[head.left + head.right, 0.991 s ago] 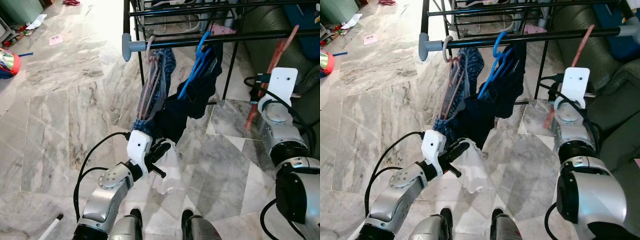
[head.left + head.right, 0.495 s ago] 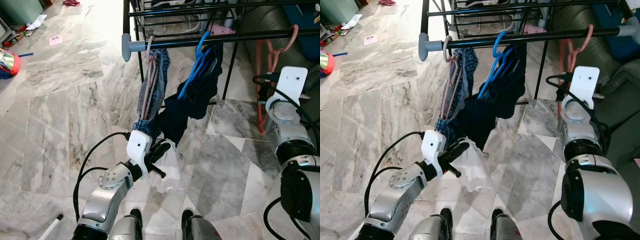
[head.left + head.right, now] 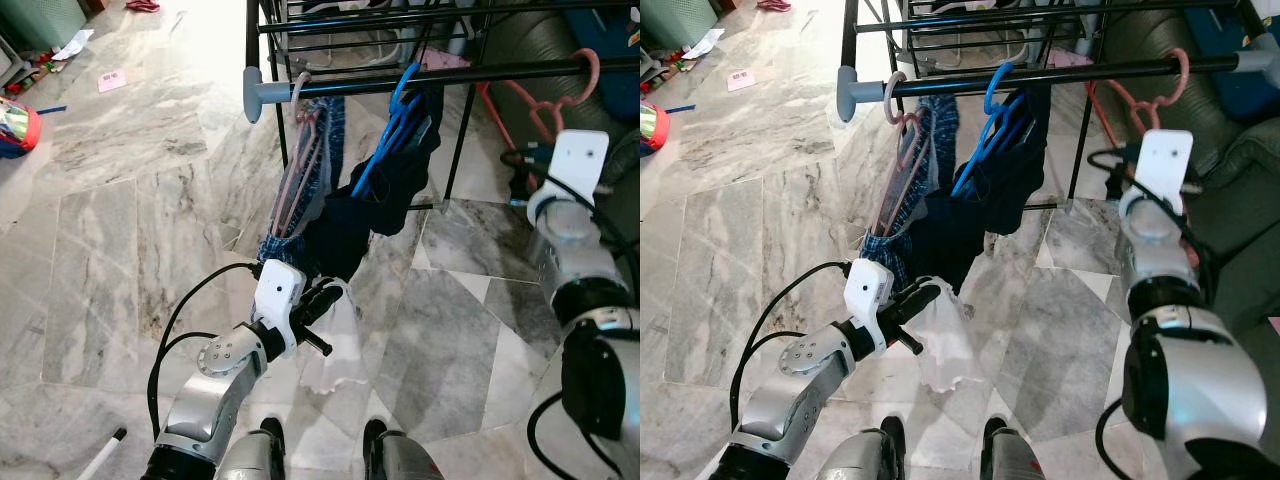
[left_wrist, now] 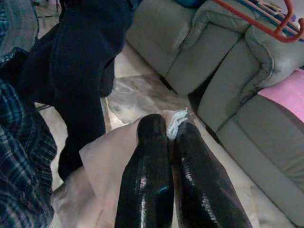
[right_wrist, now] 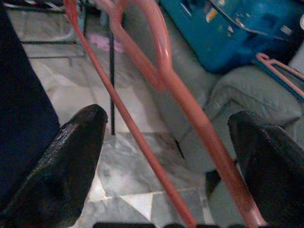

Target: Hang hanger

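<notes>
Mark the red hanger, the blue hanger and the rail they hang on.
red hanger [image 3: 1181, 70]: right eye view, on its hook over the rail.
blue hanger [image 3: 997, 82]: right eye view, on its hook.
rail [image 3: 1080, 70]: right eye view, bare stretch between the two hangers.

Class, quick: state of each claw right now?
Left claw: shut on a white cloth.
Right claw: open, the red hanger between its fingers.

The red hanger [image 3: 535, 105] drops behind the right arm's white wrist plate [image 3: 578, 160] — its lower bar hidden.
</notes>
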Robot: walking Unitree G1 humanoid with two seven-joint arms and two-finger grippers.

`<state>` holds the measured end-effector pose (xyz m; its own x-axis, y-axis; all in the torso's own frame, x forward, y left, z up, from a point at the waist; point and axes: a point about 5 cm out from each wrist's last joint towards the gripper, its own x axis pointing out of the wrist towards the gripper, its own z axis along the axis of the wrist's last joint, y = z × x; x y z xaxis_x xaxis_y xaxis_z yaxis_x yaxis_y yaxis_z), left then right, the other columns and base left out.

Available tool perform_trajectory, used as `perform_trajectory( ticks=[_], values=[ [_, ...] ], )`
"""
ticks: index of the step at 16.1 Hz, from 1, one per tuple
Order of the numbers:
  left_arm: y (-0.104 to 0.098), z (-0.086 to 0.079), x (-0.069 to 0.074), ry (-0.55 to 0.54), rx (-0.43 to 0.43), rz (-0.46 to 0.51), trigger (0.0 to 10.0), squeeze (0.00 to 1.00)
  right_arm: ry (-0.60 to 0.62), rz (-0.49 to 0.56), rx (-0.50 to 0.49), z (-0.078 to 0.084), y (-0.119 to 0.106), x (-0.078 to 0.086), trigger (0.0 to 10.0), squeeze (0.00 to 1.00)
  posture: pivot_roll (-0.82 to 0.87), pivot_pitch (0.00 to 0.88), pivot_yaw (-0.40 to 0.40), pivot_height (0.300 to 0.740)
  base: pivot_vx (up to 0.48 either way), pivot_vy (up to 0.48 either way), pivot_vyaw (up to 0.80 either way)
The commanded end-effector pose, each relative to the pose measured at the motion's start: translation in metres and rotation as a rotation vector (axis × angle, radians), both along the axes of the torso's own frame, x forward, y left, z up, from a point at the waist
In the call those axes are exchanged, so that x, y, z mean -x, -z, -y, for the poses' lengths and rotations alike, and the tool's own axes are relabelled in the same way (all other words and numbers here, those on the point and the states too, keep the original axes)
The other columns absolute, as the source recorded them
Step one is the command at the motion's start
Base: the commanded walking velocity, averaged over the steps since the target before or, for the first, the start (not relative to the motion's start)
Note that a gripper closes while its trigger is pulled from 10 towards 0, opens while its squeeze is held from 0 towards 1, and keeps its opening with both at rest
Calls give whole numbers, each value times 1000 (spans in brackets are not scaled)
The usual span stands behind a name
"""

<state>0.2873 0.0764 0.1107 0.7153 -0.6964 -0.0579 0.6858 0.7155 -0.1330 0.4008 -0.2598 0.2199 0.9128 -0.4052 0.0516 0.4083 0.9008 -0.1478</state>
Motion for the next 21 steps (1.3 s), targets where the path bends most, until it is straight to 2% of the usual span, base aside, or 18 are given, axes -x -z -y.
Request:
perform_trajectory(
  ticks=[1,4,5,8,12,13,16,19,20,21],
  values=[
    [5,0,2,7,-19,-18,10000,0,-3,-29,-8,5,3,1,0,0,59,296,71,740,0,0,0],
    [6,0,2,0,-19,-21,10000,0,-15,-53,-14,9,3,1,0,0,63,294,65,740,0,0,0],
    [6,0,2,-2,-19,-21,10000,0,-16,-61,-13,10,4,2,275,0,63,294,63,740,0,0,0],
    [7,0,2,-6,-23,-26,10000,0,-25,-86,-37,14,9,4,0,0,59,293,62,740,0,0,0],
    [8,1,2,0,-26,-27,10000,0,-36,-91,-52,18,7,4,549,0,57,292,63,740,0,0,0],
    [8,1,2,0,-26,-27,10000,0,-37,-92,-52,19,7,5,1059,0,57,291,63,740,0,0,0],
    [8,2,1,1,-25,-25,10000,0,-46,-106,-56,21,10,6,1098,0,54,288,60,740,0,0,0],
    [8,3,1,2,-27,-22,10000,0,-49,-111,-58,20,11,6,667,0,55,286,57,740,0,0,0],
    [8,3,1,1,-28,-21,10000,0,-50,-114,-61,20,11,6,0,0,57,284,56,740,0,0,0],
    [8,3,1,0,-29,-20,10000,0,-50,-116,-64,20,12,6,0,0,58,283,56,740,0,0,0]
  ],
)
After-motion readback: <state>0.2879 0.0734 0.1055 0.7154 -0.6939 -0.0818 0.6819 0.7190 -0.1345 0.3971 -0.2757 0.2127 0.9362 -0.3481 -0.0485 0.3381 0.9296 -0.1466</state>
